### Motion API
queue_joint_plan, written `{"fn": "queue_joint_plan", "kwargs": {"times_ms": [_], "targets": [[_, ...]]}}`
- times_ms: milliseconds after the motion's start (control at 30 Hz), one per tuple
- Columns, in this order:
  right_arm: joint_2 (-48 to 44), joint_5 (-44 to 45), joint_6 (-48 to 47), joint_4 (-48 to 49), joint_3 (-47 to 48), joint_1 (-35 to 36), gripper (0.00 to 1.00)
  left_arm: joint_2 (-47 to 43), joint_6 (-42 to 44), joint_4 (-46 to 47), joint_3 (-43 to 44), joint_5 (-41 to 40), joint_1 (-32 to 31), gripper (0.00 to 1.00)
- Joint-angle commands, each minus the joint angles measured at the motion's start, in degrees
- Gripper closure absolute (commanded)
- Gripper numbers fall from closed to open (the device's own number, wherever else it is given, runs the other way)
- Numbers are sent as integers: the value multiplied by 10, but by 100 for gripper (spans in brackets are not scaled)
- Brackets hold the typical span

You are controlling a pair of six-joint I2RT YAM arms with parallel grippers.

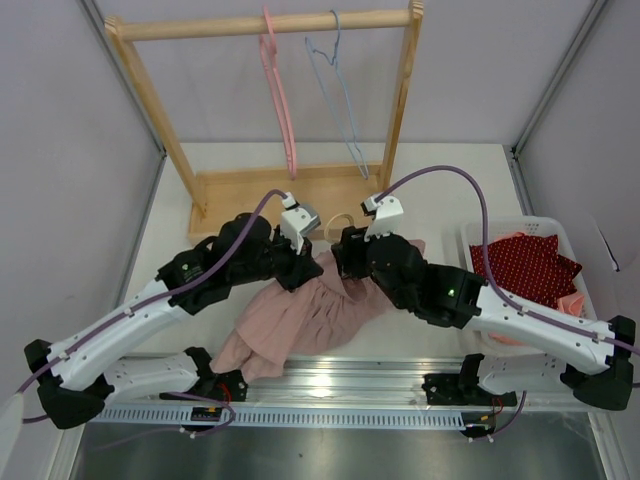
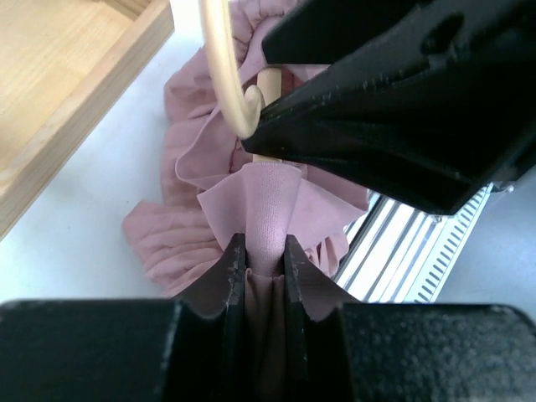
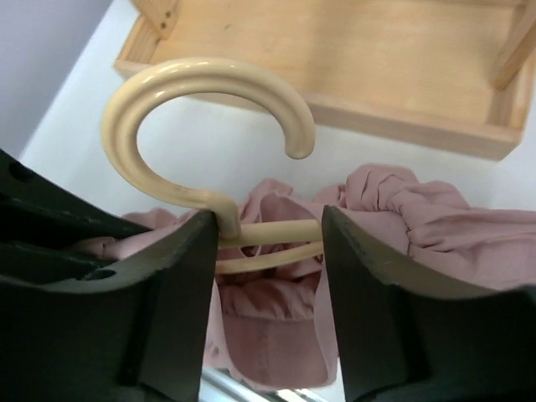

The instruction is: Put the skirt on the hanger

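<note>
Top view: left gripper and right gripper meet over the pink skirt, which hangs below them. The hook of the cream hanger pokes up between them.
Left wrist: jaws pinched together on a fold of waistband, just below the hook.
Right wrist: fingers straddle the hanger's neck and bars with a gap showing; cannot tell whether they grip.
Judgement: mid-task, waistband brought up to the hanger, skirt already partly on it
</note>
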Motion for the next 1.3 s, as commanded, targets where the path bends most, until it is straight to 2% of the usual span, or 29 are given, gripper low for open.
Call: {"fn": "queue_joint_plan", "kwargs": {"times_ms": [0, 33, 267, 333, 400, 533, 667, 800, 900, 1067, 1267], "targets": [[-51, 24, 18, -19, 0, -51, 42, -48, -28, -16, -1, -13, -3, 100], [-57, 17, 21, -20, -4, -59, 38, -51, -32, -20, -2, -20, -3, 100], [-79, 8, 30, -41, -10, -108, 29, -94, -76, -79, -13, -67, -2, 100], [-87, -2, 30, -37, -11, -122, 23, -108, -83, -93, -11, -87, -2, 100], [-94, -17, 28, -30, -12, -132, 21, -115, -90, -111, -10, -97, -1, 100], [-105, -64, 30, -6, -17, -152, 13, -134, -108, -139, -20, -127, -1, 100], [-117, -146, 26, 21, -19, -156, 9, -139, -142, -164, -21, -158, 1, 100], [-127, -184, 22, 43, -20, -159, 6, -147, -163, -178, -26, -186, 3, 100], [-128, -176, 22, 29, -9, -160, 5, -155, -194, -211, -7, -227, 3, 100], [-139, -171, 19, 26, -7, -164, 5, -140, -256, -296, 73, -372, 9, 100], [-134, -174, 15, 14, 8, -166, 6, -84, -224, -292, 177, -476, 34, 100]]}}
